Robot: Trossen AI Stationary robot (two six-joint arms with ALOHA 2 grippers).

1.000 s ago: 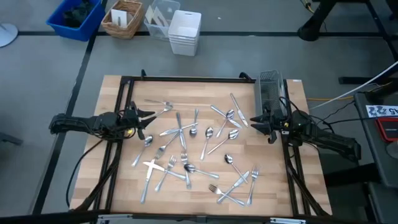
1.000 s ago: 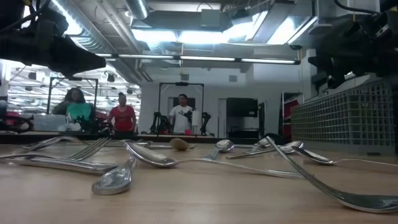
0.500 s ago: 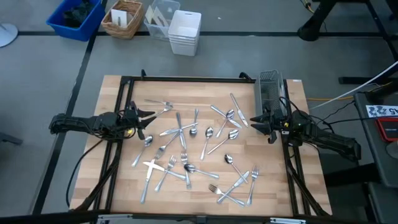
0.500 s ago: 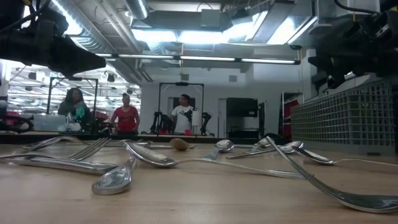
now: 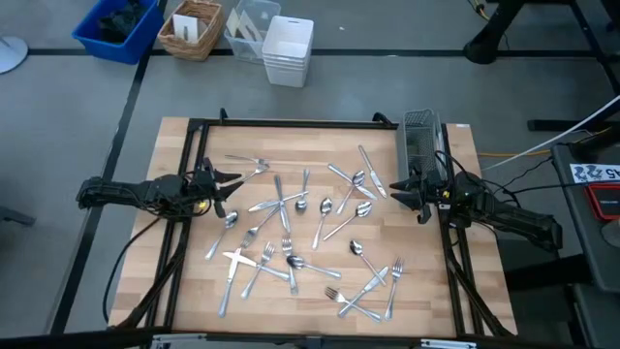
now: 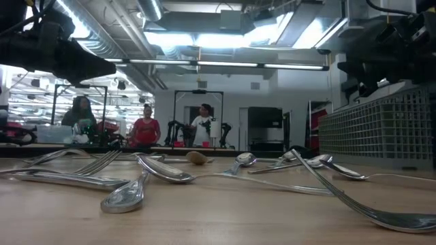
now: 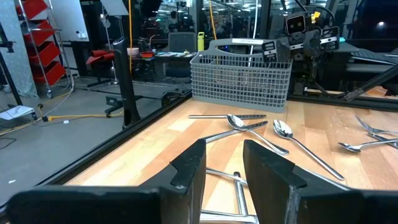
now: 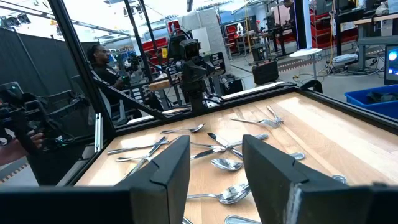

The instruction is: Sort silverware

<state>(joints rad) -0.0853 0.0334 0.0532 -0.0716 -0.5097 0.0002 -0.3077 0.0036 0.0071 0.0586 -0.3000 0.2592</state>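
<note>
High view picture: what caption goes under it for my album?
Forks, spoons and knives lie scattered on the wooden table between two waiting grippers.

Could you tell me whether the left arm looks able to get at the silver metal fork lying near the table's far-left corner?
Probably yes. The silver metal fork lies flat on bare wood just beyond the left gripper, whose fingers stand open and empty. Another fork overlaps it at the head, and the right gripper waits at the far side by the dark wire-mesh caddy.
</note>
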